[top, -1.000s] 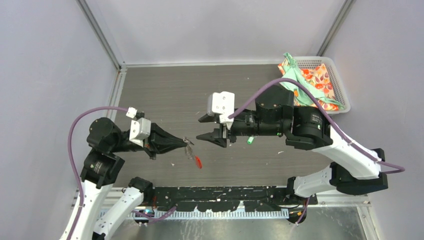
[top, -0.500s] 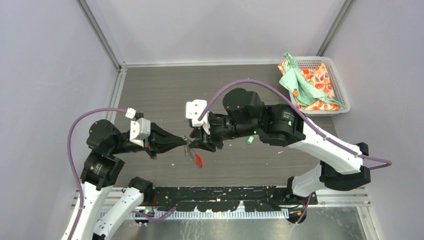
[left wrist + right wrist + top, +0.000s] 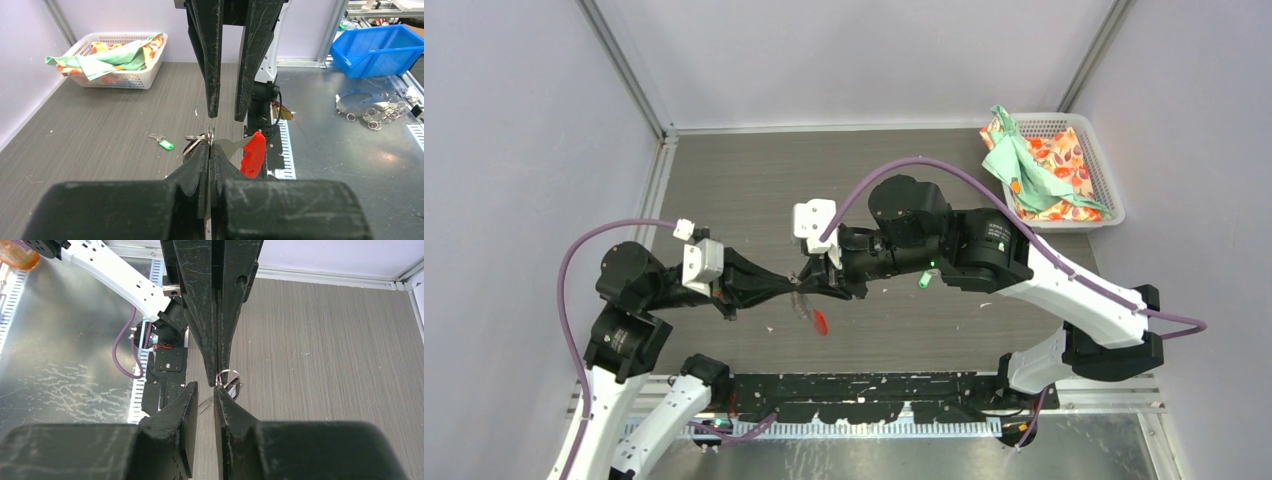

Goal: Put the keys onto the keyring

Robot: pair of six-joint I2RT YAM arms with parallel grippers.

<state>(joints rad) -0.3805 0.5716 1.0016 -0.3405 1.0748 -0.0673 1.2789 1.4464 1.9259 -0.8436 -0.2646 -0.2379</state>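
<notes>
My left gripper is shut on the keyring, pinching its metal ring upright above the table. The keyring's red tab hangs to the right of the fingers and shows in the top view as the red tab. My right gripper meets the left one tip to tip. Its jaws stand a narrow gap apart, and one fingertip is right beside the ring. The green-tagged key lies on the table under the right arm. Something dark hangs at the ring; I cannot tell what it is.
A white basket with patterned and green cloths stands at the back right corner. In the left wrist view a blue bin and several loose rings lie on the metal surface beyond the table's near edge.
The right arm moved a short way left until its fingertips reached the left gripper's tips, and its jaws narrowed. The left gripper kept its hold on the keyring, barely shifting.
</notes>
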